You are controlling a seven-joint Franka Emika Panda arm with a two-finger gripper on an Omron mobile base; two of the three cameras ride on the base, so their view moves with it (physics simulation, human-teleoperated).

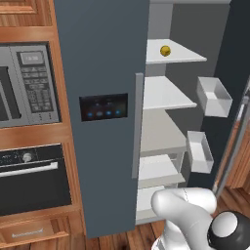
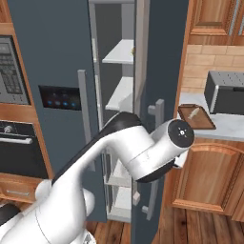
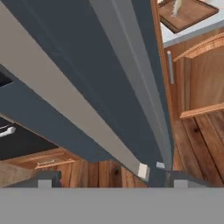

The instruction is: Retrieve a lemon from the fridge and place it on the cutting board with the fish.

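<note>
A wood-panelled kitchen with a plank floor surrounds the dark fridge [image 1: 102, 73], whose right door stands swung out. The tool [image 3: 105, 179] hangs low beside that door's edge, its tips set wide apart, holding nothing. With the door open, the step in hand is reaching inside. The lemon [image 1: 165, 50] sits on the top white shelf [image 1: 178, 56], so the arm must rise. The cutting board [image 2: 196, 117] with the fish [image 2: 192, 112] waits on the surface to the right.

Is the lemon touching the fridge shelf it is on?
Touching. The left base view shows the lemon resting directly on the top white shelf inside the open fridge, with no gap beneath it.
</note>
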